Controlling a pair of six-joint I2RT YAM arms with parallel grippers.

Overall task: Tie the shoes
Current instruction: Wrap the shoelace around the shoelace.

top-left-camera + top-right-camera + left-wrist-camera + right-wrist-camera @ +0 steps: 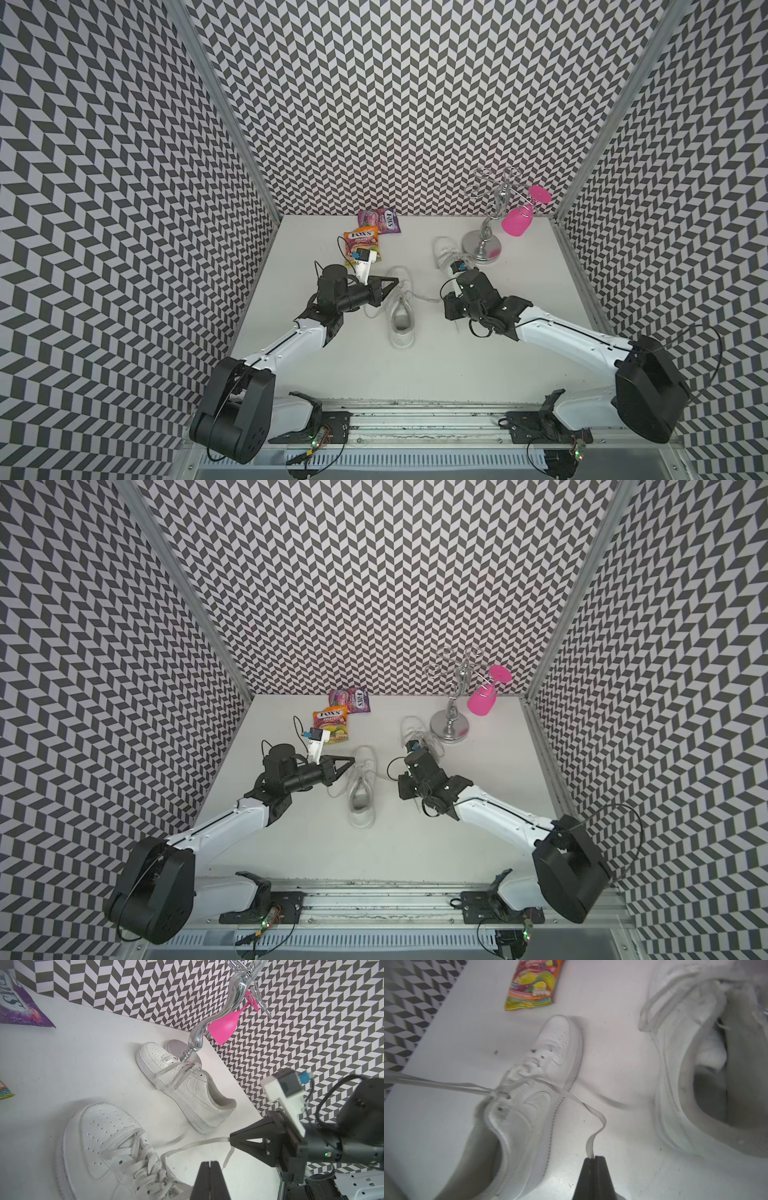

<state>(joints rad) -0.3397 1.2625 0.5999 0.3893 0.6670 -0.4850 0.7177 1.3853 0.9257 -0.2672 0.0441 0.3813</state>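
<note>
Two white shoes lie on the white table. The near shoe (401,328) (361,808) (104,1136) (529,1115) points its toe to the back wall. The far shoe (442,249) (187,1084) (685,1064) lies beside the stand, partly under my right arm. My right gripper (593,1158) (230,1139) (444,301) is shut on the near shoe's right lace (591,1109) (197,1144), drawn out sideways with a short tail hanging. My left gripper (210,1162) (397,282) (353,760) hovers over that shoe's laced part, shut, with a lace held between its jaws. The left lace (446,1084) runs off toward the left arm.
Two candy bags (363,245) (378,222) lie at the back left. A chrome glass stand (482,247) holding a pink glass (517,222) is at the back right, close to the far shoe. Patterned walls close in three sides.
</note>
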